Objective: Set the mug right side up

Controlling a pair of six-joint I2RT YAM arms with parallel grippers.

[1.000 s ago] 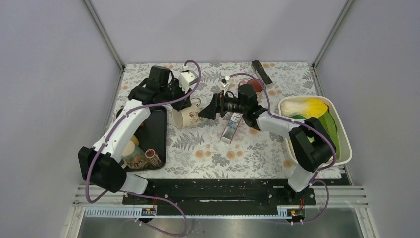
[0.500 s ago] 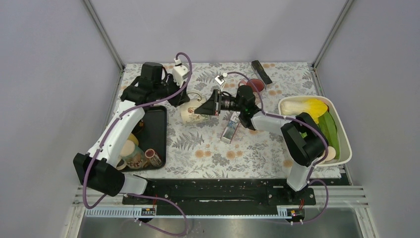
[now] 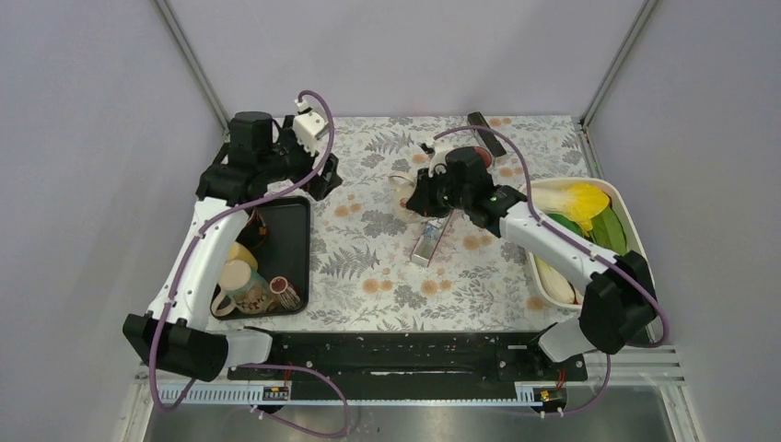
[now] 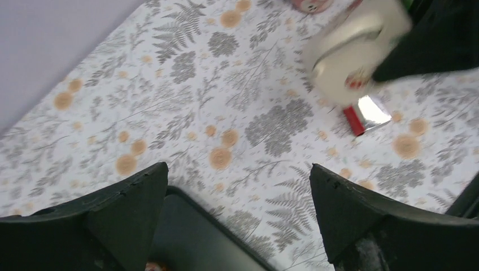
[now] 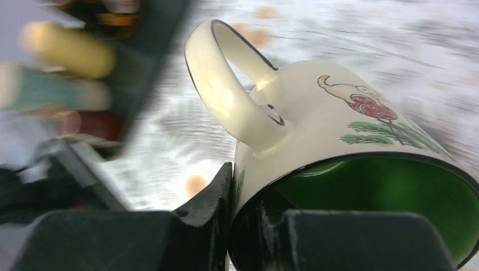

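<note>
The cream mug [image 5: 316, 113] has a green inside and a red mushroom print. My right gripper [image 5: 243, 197] is shut on its rim, one finger outside the wall and one inside, beside the handle [image 5: 226, 96]. From above, the mug [image 3: 403, 182] shows only partly under my right gripper [image 3: 416, 193], behind the table's middle. In the left wrist view the mug [image 4: 353, 53] is blurred, lying tilted with its base toward that camera. My left gripper [image 3: 322, 175] stands open and holds nothing, at the back left above the tray corner; its jaws [image 4: 237, 166] are wide apart.
A black tray [image 3: 295, 239] at the left holds cups and small items. A silver box with a red end [image 3: 429, 241] lies just in front of the mug. A white basin [image 3: 635, 267] of vegetables stands at the right. A red dish [image 3: 477, 158] and a black remote [image 3: 486, 133] lie at the back.
My left gripper let go of the mug, opened and drew back to the left. My right gripper closed on the mug's rim and carried it to the right.
</note>
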